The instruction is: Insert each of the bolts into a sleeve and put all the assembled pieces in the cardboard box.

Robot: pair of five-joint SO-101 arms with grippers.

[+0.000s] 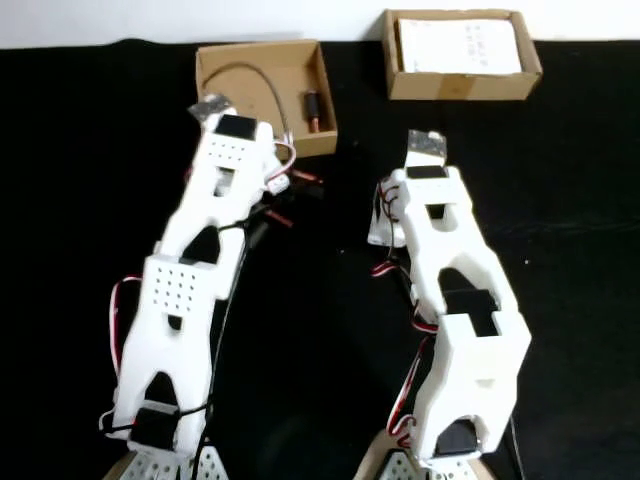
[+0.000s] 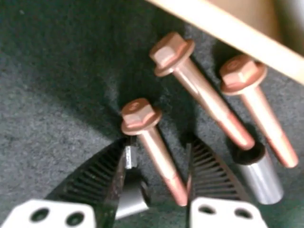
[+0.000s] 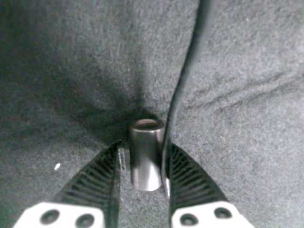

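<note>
Straddling one copper bolt (image 2: 151, 147), the left gripper (image 2: 157, 159) is held partly open, nothing clamped; two more bolts (image 2: 202, 92) are seen beyond its fingertips. A steel sleeve (image 3: 146, 161) is pinched between the fingers of the right gripper (image 3: 145, 148).

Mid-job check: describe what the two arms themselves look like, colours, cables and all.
The left arm and right arm are chunky white plastic shells with black motors at the joints; red, white and black cables loop alongside. One left-arm segment carries a grid of small holes. The left fingers are black, tapered, ribbed inside, on white mounts.
</note>
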